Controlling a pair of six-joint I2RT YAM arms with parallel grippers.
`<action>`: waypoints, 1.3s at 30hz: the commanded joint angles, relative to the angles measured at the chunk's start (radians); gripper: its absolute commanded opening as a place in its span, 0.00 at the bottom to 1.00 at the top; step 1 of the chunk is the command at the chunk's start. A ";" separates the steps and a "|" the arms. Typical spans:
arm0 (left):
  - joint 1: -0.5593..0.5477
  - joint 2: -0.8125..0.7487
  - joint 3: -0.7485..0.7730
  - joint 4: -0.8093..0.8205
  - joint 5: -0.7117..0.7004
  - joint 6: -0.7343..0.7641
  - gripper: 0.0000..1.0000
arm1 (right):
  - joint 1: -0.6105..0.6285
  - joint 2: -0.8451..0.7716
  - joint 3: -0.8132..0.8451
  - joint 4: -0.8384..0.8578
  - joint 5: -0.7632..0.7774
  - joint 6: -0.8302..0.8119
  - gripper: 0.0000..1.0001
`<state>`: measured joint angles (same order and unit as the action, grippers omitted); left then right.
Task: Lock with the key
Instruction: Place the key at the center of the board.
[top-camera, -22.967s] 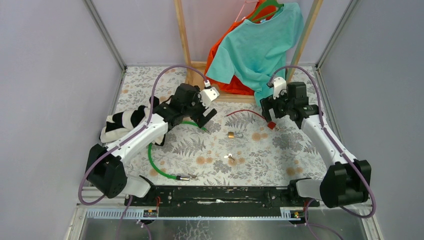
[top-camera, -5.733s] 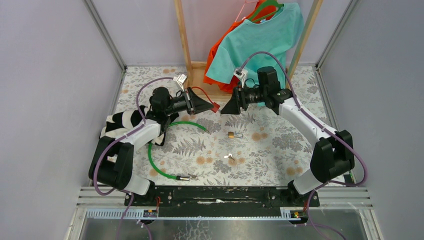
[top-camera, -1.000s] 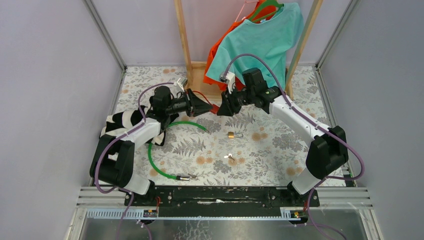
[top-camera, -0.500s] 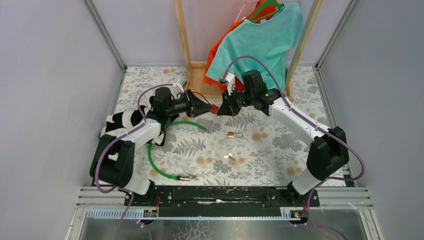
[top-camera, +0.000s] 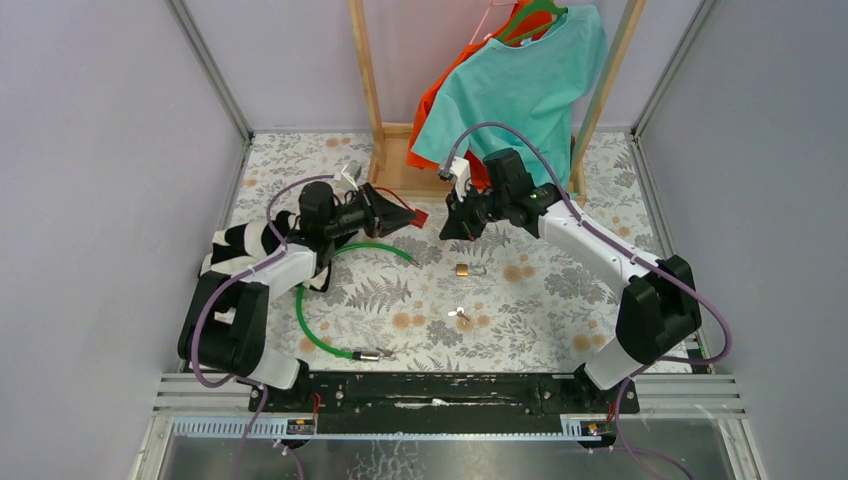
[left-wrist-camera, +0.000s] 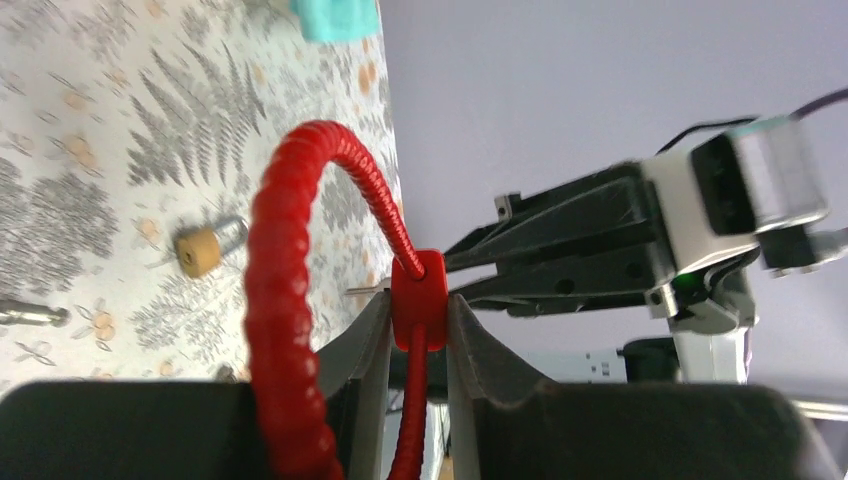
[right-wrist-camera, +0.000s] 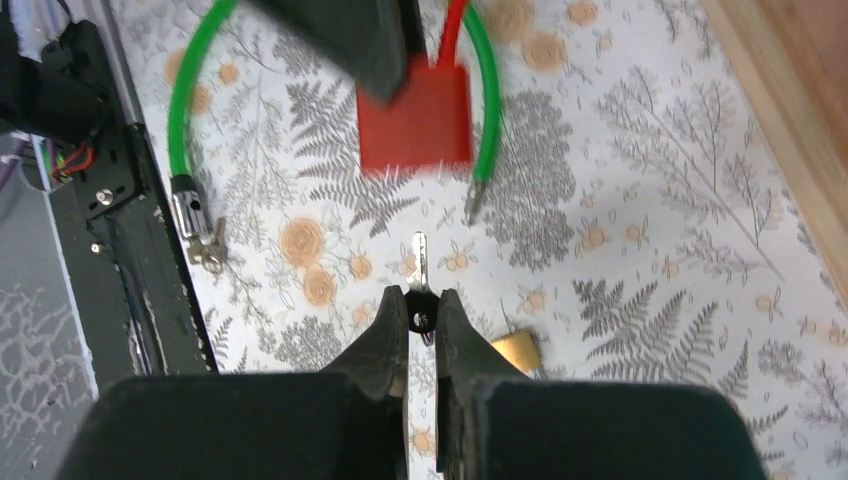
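Both clamped: left gripper on red cable lock, right gripper on key, tip near lock.

Nothing readable is showing in any of the three views: no text, labels, brand marks or numbers.

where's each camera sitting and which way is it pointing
top external: above, behind the robot, looking down on the table; left arm and right arm show.
left wrist: on the left pincer, facing the right pincer past the red lock; own fingers show.
right wrist: on the right pincer, facing the red lock along the key; own fingers show.
Wrist views share the red lock and padlock.
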<state>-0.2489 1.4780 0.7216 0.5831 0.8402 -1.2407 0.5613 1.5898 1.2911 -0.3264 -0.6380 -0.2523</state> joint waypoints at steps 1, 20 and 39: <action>0.050 -0.037 -0.010 0.074 -0.044 -0.001 0.00 | -0.020 -0.052 -0.023 -0.073 0.038 -0.050 0.00; 0.001 -0.051 0.085 -0.152 -0.048 0.329 0.00 | -0.085 -0.203 -0.279 -0.257 0.272 -0.342 0.04; -0.303 0.170 0.262 -0.356 -0.087 0.610 0.00 | -0.181 -0.223 -0.575 -0.339 0.376 -0.489 0.23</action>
<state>-0.5148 1.6028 0.9134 0.2626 0.7586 -0.6979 0.3962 1.3506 0.7250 -0.6918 -0.2768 -0.7082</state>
